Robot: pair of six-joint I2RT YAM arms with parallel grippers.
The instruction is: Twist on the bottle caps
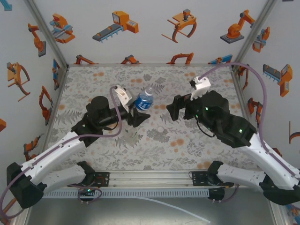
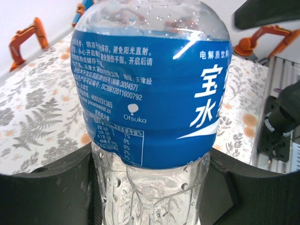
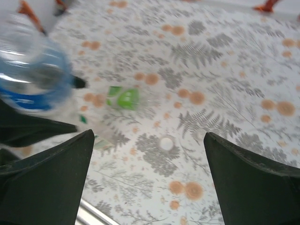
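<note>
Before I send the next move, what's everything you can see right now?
blue-label bottle: one, clear with a blue label, upright mid-table, gripped low down
green-label bottle: one, clear with a green label, blurred, seems to lie on the table near the blue-label bottle
cap: one, whitish, loose on the table
table: one, grey-and-orange floral cover
left gripper: one, black, shut on the blue-label bottle
right gripper: one, black, open and empty, above the cap
</note>
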